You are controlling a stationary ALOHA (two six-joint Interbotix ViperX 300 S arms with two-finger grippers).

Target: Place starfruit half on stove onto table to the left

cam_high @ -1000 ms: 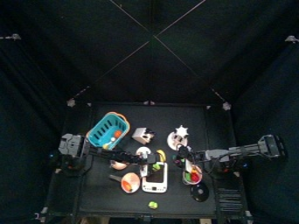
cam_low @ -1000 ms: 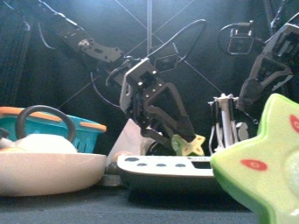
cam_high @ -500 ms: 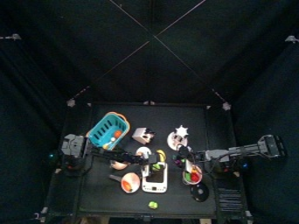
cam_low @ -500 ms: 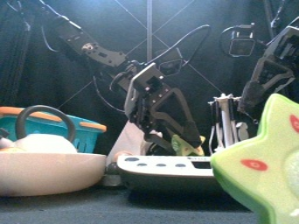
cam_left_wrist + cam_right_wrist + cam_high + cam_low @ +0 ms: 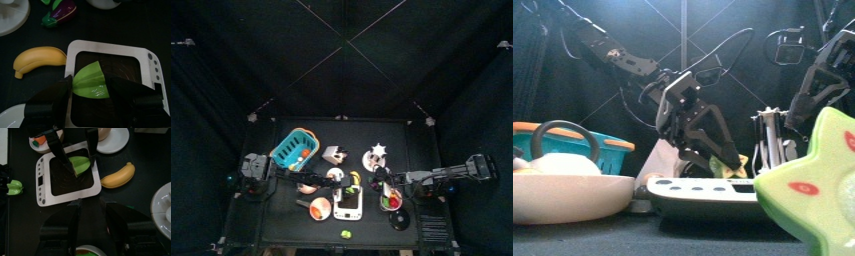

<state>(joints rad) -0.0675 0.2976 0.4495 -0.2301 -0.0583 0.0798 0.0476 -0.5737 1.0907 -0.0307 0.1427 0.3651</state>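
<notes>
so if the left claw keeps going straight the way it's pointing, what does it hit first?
The green starfruit half on the toy stove. The left claw points down at it, jaws open on either side. Any gap left above the fruit is hard to judge.

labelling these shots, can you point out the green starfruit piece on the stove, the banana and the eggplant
green starfruit piece (image 5: 89,81): left wrist view, middle of its glossy green face, on the stove
banana (image 5: 40,59): left wrist view, middle of the yellow body, beside the stove
eggplant (image 5: 59,12): left wrist view, on the purple body

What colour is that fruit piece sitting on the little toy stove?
Bright green. The starfruit half on the stove shows best in the left wrist view.
</notes>
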